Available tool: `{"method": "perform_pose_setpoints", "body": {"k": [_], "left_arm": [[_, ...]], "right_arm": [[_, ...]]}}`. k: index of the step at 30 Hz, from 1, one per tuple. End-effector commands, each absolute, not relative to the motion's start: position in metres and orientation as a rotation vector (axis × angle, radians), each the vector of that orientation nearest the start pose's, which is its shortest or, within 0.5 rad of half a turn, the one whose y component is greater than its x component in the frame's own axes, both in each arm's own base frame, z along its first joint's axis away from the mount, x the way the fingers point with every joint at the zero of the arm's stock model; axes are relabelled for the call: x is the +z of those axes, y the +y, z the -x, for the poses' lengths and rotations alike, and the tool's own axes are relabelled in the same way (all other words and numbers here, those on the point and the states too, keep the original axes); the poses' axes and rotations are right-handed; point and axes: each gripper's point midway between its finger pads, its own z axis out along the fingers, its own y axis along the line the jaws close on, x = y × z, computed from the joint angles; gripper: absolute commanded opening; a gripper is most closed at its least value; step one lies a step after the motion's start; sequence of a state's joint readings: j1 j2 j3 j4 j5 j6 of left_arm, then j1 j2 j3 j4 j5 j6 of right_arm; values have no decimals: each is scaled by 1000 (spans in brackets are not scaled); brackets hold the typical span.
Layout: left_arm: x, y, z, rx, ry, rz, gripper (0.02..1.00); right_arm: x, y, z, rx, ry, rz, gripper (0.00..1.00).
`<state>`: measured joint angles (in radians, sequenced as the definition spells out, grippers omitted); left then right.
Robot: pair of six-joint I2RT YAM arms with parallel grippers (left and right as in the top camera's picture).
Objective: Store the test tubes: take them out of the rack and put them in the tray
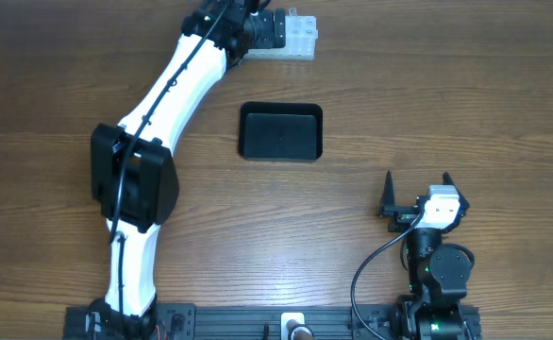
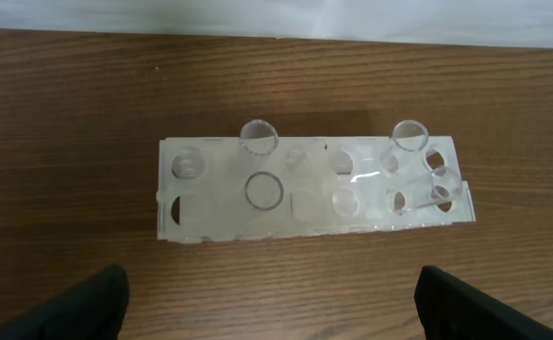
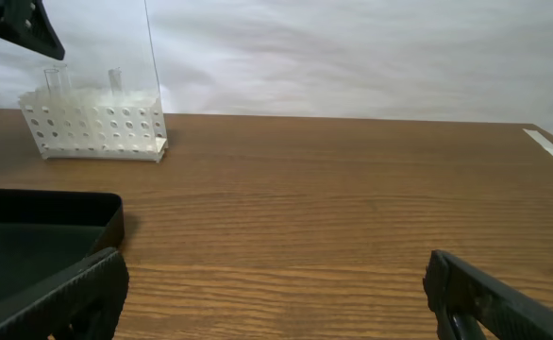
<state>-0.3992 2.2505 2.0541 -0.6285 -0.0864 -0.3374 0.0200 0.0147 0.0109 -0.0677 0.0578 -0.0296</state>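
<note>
Top view: wood-grain bench (image 1: 446, 113). The landmark is the black tray (image 1: 281, 137), a shallow rectangle with rounded corners lying mid-bench.

Left arm (image 1: 177, 80), white with black joints, stretches from its base past the tray's left side to the rack.

Rack (image 1: 300, 38): translucent white plastic block standing beyond the tray, on the side away from the arm bases and well apart from it. The left wrist view shows two rows of round wells in the rack's top face (image 2: 305, 203); its side wall is perforated.

Left gripper (image 2: 276, 312): above the rack, fingers spread wide, nothing between them.

Right gripper (image 1: 416, 189): low, on the base side of the tray and off to its right, well apart. Fingers spread, holding nothing.

Test tubes (image 2: 258, 137): clear glass or plastic with open round rims, seated in the rack wells. At least three are upright; one at the rack's end looks tilted. Exact count cannot be told.
</note>
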Motion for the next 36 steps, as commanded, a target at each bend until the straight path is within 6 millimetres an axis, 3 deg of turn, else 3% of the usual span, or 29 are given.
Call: {"method": "perform_pose_setpoints", "body": {"k": [1,17,36], "left_arm": [[143,-225,-574,-237,2381,-19,954],[126,-230,-589,-207,2341,-106,936],[130,-220,-596,-138,2308,-70,888]], "right_arm": [[157,-6,-246,-52,1642,-6,993],[157,-6,-246,-52,1642,-6,993],[157,-6,-246,-52,1642,-6,993]]}}
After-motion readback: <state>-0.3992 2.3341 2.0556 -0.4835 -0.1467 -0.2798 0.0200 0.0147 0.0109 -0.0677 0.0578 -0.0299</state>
